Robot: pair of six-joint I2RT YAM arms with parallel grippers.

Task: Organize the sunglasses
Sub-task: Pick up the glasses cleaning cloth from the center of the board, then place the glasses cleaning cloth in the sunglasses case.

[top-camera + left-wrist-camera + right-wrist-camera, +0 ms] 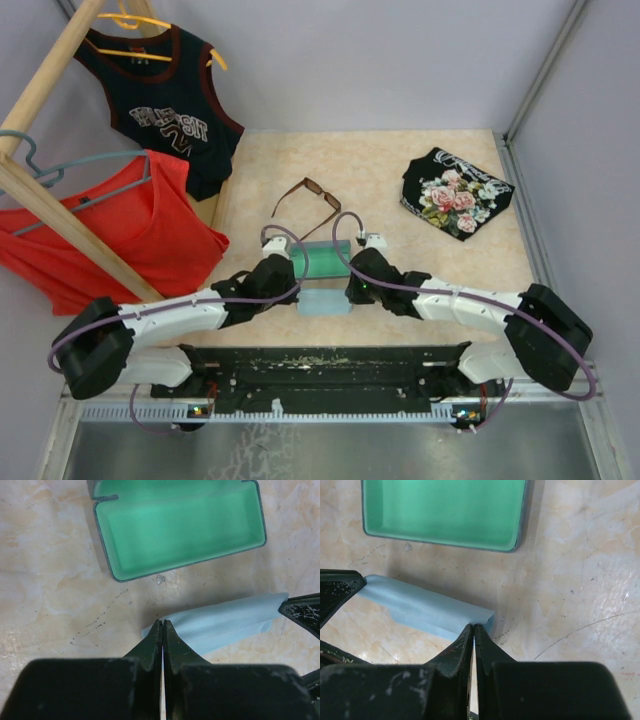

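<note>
The brown sunglasses lie open on the table behind the case, apart from both grippers. The open case shows its green lining, also in the left wrist view and the right wrist view. The light blue cloth lies folded in front of the case. My left gripper is shut on the cloth's left end. My right gripper is shut on the cloth's right end. The cloth is held between them just above the table.
A black floral folded garment lies at the back right. A wooden rack with a dark jersey and a red shirt on hangers stands at the left. Grey walls bound the table.
</note>
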